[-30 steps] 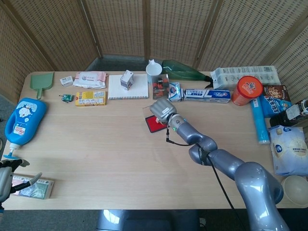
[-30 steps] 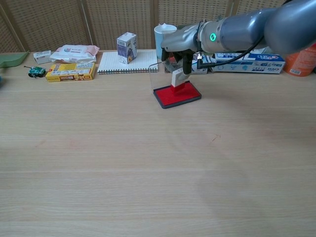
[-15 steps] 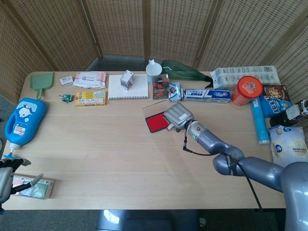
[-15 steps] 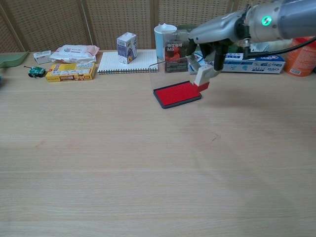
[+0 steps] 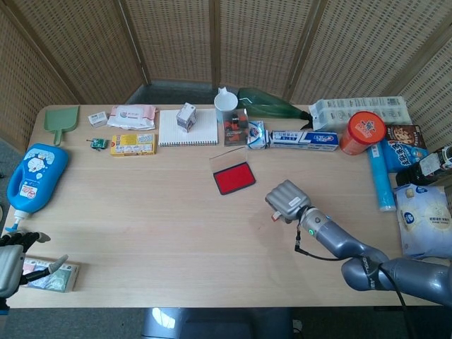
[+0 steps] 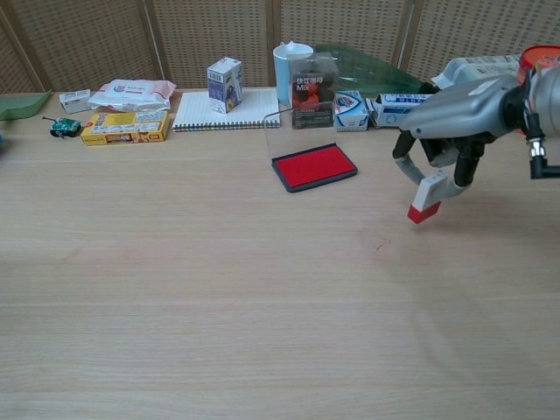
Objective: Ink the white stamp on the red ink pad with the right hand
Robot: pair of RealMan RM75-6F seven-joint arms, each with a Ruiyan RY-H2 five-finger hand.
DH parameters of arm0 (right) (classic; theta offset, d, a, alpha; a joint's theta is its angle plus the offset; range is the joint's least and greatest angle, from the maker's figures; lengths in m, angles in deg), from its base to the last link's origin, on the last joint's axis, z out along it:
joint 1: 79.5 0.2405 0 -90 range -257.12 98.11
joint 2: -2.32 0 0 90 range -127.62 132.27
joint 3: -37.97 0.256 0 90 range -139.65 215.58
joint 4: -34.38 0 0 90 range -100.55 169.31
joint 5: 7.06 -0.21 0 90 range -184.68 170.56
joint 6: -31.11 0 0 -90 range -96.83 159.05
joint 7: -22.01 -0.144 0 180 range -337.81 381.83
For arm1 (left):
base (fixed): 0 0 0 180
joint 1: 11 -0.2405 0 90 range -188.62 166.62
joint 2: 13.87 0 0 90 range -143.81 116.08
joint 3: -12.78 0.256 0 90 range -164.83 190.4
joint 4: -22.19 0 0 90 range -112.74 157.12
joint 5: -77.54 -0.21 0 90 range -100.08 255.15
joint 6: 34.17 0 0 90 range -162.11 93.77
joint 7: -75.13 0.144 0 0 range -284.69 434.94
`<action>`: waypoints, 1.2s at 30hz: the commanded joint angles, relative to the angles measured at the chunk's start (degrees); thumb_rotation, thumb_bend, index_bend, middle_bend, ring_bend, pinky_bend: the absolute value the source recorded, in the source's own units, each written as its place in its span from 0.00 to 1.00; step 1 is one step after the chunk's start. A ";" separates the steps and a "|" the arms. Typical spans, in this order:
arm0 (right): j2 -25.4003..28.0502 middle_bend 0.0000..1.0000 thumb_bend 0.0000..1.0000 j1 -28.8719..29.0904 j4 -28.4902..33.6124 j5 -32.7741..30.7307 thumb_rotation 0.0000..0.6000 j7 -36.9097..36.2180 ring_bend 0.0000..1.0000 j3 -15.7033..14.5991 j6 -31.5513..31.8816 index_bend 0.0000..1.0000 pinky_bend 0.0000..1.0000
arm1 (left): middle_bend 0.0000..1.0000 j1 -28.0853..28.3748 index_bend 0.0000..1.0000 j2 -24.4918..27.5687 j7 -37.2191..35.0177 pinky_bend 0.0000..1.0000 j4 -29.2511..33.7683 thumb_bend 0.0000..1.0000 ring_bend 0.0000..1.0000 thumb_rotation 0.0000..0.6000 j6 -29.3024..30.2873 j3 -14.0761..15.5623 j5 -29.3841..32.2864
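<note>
The red ink pad (image 5: pixel 234 177) (image 6: pixel 313 166) lies open on the table, its clear lid standing up behind it. My right hand (image 5: pixel 286 200) (image 6: pixel 451 154) hovers to the right of the pad and nearer the front edge, gripping the white stamp (image 6: pixel 426 197). The stamp hangs tilted below the fingers, its red face down and above the wood. In the head view the hand hides the stamp almost fully. My left hand (image 5: pixel 8 260) sits at the table's front left corner, fingers apart, holding nothing.
Along the back stand a notebook (image 5: pixel 188 128), a small carton (image 6: pixel 225 85), a white cup (image 6: pixel 289 68), a toothpaste box (image 5: pixel 304 140) and an orange can (image 5: pixel 362 132). A blue bottle (image 5: pixel 32 176) lies at the left. Snack bags crowd the right edge.
My right hand has lifted the stamp off the ink pad and carried it right and toward the front edge. The pad now lies uncovered. The left hand has barely moved.
</note>
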 commanded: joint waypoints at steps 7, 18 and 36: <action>-2.18 1.00 0.45 -2.34 -1.90 -0.24 1.00 0.01 1.00 -1.63 1.12 0.70 1.00 | 0.40 -0.25 0.37 0.09 0.23 0.18 0.24 0.12 0.29 0.31 0.03 0.29 0.03; -2.94 1.00 0.43 -4.11 -3.24 1.11 1.00 -0.97 1.00 -1.86 1.65 0.68 1.00 | 0.40 -0.03 0.37 -0.10 0.64 0.18 0.45 0.12 0.29 0.32 -0.36 0.31 -0.01; -2.42 1.00 0.40 -5.70 -3.31 1.93 1.00 -1.27 1.00 -1.72 1.61 0.61 1.00 | 0.40 0.14 0.37 -0.18 0.98 0.18 0.62 0.12 0.29 0.32 -0.45 0.30 -0.19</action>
